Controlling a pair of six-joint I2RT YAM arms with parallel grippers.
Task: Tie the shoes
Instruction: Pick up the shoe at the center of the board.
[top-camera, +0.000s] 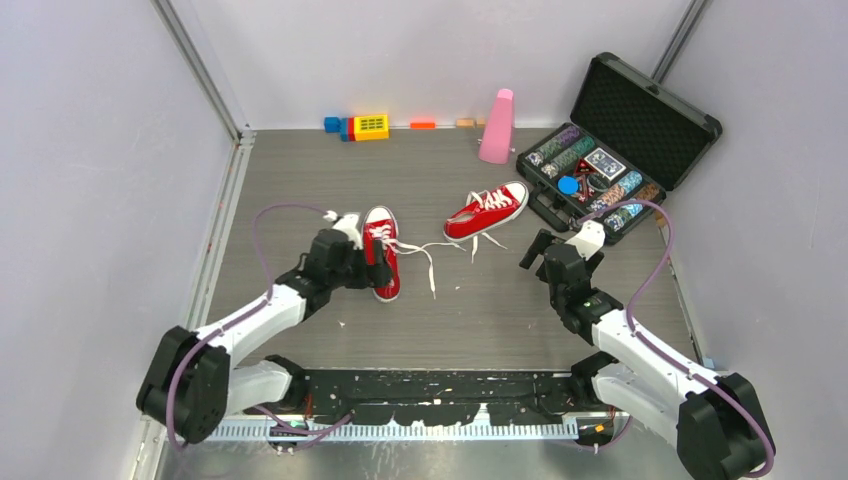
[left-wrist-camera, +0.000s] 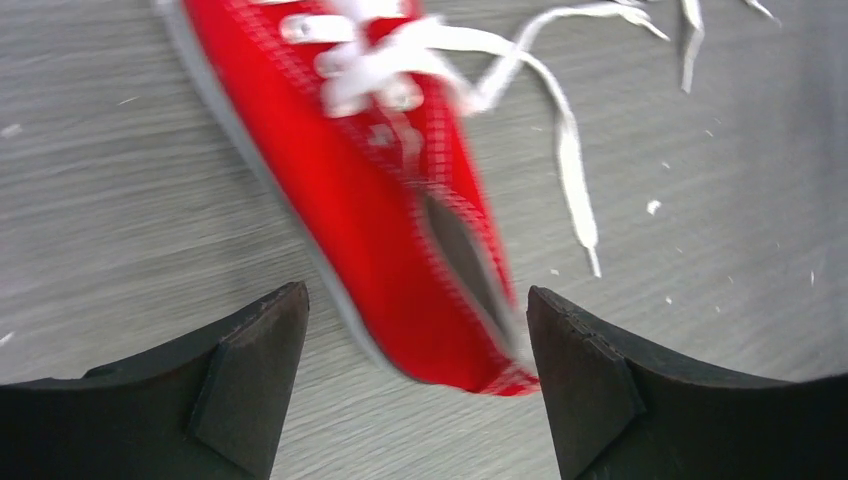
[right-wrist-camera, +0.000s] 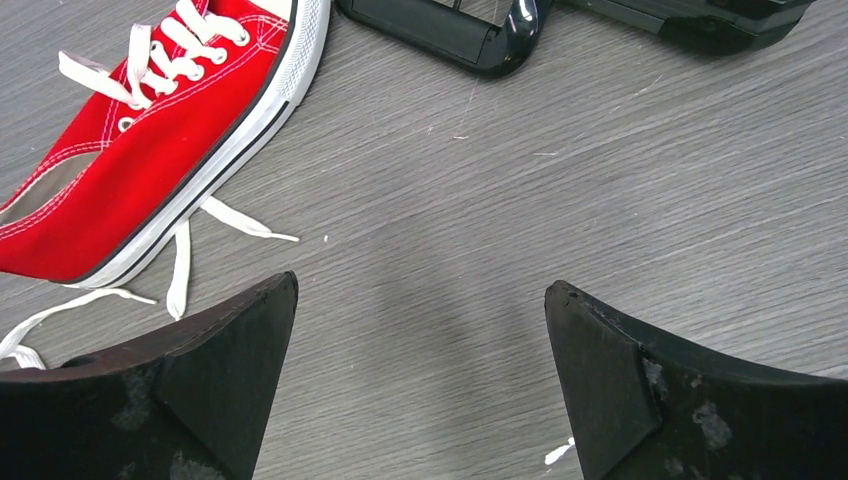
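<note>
The left gripper (left-wrist-camera: 415, 292) stands wide open astride the heel of one red shoe (left-wrist-camera: 370, 190), with neither finger visibly touching it. This shoe lies on the table (top-camera: 300, 180) well left of the black case (top-camera: 640, 110), its white laces (top-camera: 430, 262) loose and trailing toward the case. The other shoe (top-camera: 487, 210) lies untied just left of the case, and the right gripper (right-wrist-camera: 422, 285) hovers wide and empty just in front of the case.

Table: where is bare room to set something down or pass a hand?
Bare: the near strip from the left shoe to the base rail; the far-left patch between the blocks and that shoe; the spot under the open right gripper. Crowded: laces sprawl between left shoe and right shoe; the case fills the far right.
</note>
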